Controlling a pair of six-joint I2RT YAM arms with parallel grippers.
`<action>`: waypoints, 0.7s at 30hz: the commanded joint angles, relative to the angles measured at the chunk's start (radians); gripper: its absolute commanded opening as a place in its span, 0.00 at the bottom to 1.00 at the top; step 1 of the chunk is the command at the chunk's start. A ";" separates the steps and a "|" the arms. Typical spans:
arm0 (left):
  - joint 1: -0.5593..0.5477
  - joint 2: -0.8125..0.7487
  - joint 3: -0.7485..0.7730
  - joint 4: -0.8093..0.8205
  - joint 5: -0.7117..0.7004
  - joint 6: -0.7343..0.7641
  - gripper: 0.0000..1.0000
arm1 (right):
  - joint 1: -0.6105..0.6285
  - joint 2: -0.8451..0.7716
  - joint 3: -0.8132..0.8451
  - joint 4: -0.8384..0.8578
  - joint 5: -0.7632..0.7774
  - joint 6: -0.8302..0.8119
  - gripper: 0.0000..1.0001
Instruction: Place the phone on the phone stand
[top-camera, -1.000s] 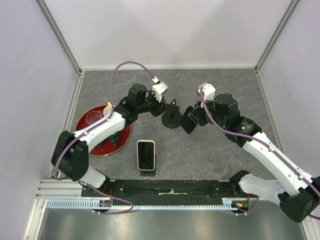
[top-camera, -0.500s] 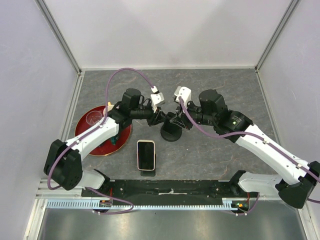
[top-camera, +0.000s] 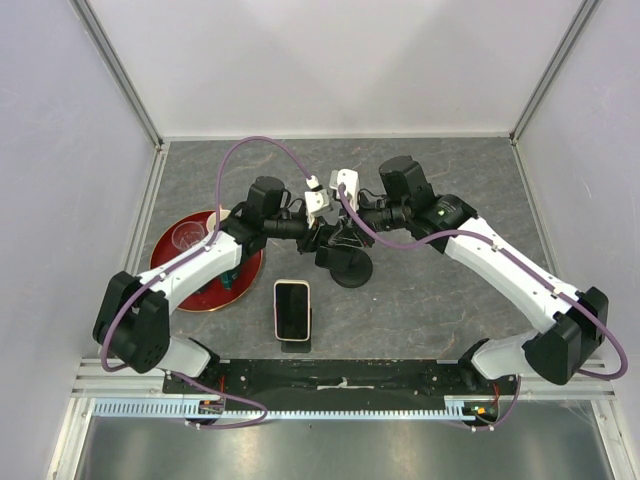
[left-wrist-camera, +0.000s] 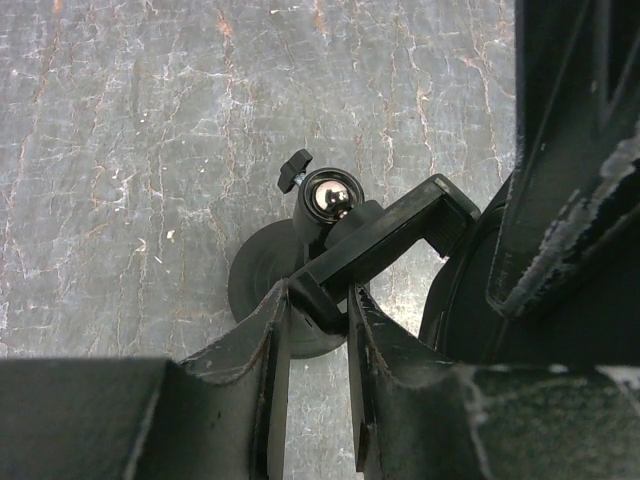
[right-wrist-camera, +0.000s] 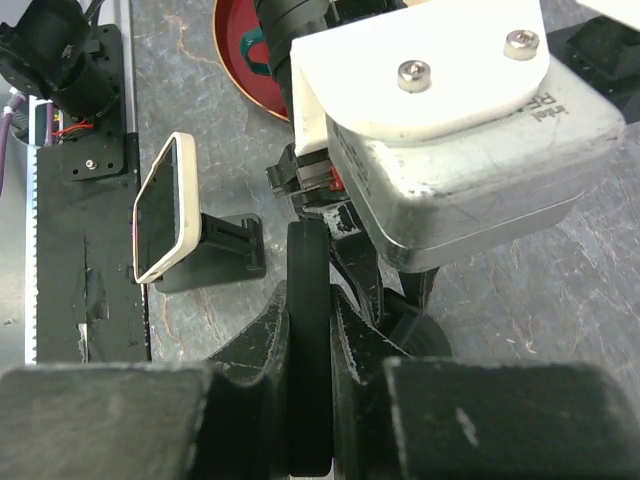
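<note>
Phone stand (top-camera: 350, 268) sits mid-table (top-camera: 400, 310), round black base down, ball joint on top. Both arms meet over it.

Left gripper (left-wrist-camera: 318, 305): jaws pinched on the end of the stand's black cradle bracket (left-wrist-camera: 390, 240), which tilts up to the right off the ball joint (left-wrist-camera: 333, 197). The fingers (left-wrist-camera: 270, 340) touch the bracket on both sides.

Right gripper (right-wrist-camera: 308, 320): jaws clamped on a thin black slab (right-wrist-camera: 307, 270) held edge-on and upright, probably a dark phone, but the face isn't visible so can't confirm. In the left wrist view the slab is just right of the bracket; can't tell if they touch.

White-edged phone (top-camera: 292, 310) is near the table's near edge, left of centre, well apart from the stand. It is propped tilted on a small black holder (right-wrist-camera: 225, 250), screen dark.

Red plate (top-camera: 250, 285) is toward the left edge, partly under the left arm, with a clear cup (top-camera: 185, 235) on it and something green, too hidden to name.
</note>
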 joint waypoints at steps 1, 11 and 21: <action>-0.005 0.004 0.021 0.041 0.090 0.047 0.02 | -0.035 0.010 0.052 0.080 -0.119 -0.081 0.00; -0.005 0.012 0.030 0.026 0.115 0.056 0.02 | -0.046 -0.016 -0.003 0.060 -0.012 -0.208 0.00; -0.003 0.020 0.041 -0.016 0.129 0.079 0.02 | -0.045 -0.010 -0.012 -0.037 0.032 -0.360 0.00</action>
